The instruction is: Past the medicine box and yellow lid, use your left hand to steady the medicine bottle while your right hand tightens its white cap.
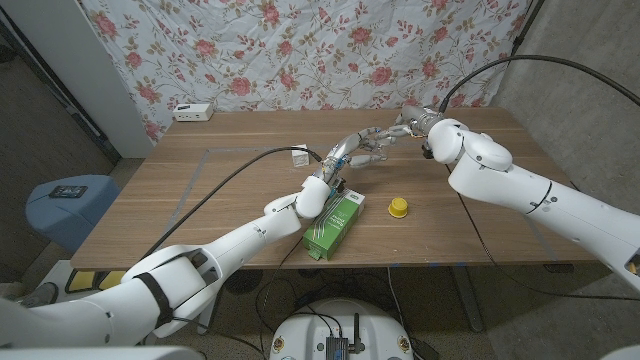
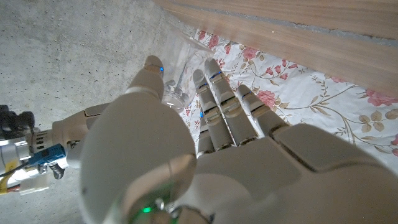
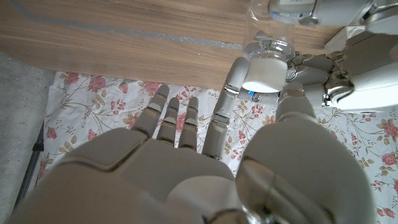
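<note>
Past the green medicine box (image 1: pixel 333 225) and the yellow lid (image 1: pixel 398 207), both hands meet over the middle of the table. My left hand (image 1: pixel 338 165) grips the clear medicine bottle (image 2: pixel 177 81) between thumb and fingers (image 2: pixel 214 93). In the right wrist view, the bottle (image 3: pixel 268 45) carries a white cap (image 3: pixel 264 74), and my right hand (image 1: pixel 385 137) is opening beside that cap, not holding it. The left hand (image 3: pixel 354 56) sits just beside it. In the head view the bottle itself is hidden between the hands.
A small white box (image 1: pixel 299 158) stands on the table (image 1: pixel 220 190) just left of the hands. A white power strip (image 1: pixel 192 112) lies at the far left corner. A blue stool (image 1: pixel 70 205) stands left of the table. A floral cloth hangs behind.
</note>
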